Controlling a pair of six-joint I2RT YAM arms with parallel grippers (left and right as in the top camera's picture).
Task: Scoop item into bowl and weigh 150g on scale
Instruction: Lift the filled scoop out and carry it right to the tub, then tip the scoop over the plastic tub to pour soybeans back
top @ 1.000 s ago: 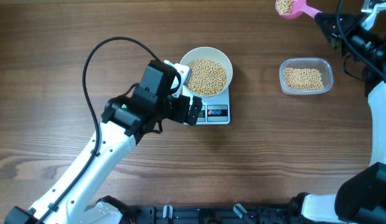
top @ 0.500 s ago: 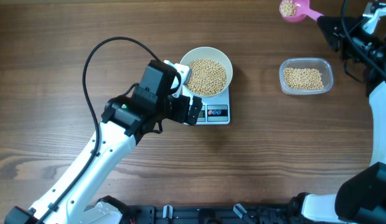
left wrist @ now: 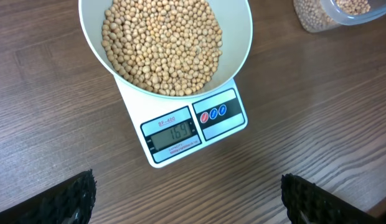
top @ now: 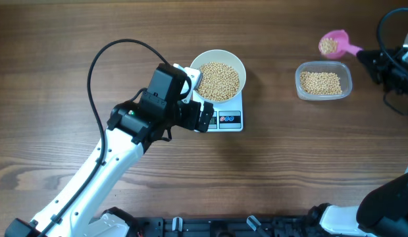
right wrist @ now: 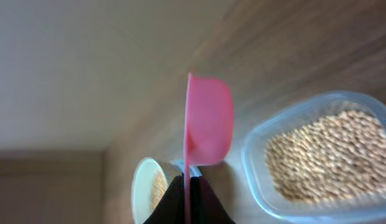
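— Small round tan-yellow beans (top: 220,80): where are they?

— Most fill the round plain white bowl (top: 217,55), which sits on the small flat white square kitchen scale (top: 229,120). More lie in the clear rounded-rectangular plastic tub (top: 349,80), well apart to the right on the brown wooden table (top: 289,164). A few sit in the cup of the pink plastic scoop (top: 332,45).

— And the scale's display?

— From the left wrist its grey window (left wrist: 175,132) faces the camera, with red and blue buttons beside it. The digits look like 169, though I would not swear to them.

— How does the left gripper (top: 201,97) stand?

— Spread wide, pinching nothing. It hovers at the bowl's left side, over the scale's near-left edge. In its own view both black fingertips (left wrist: 75,199) show in the bottom corners, clear of the bowl.

— And the right gripper (top: 366,58)?

— Pressed together on the scoop's handle. The scoop sits just past the tub's far edge, near its right corner. The right wrist view shows the pink cup (right wrist: 208,118) edge-on beside the tub (right wrist: 255,155), with the bowl small behind it.
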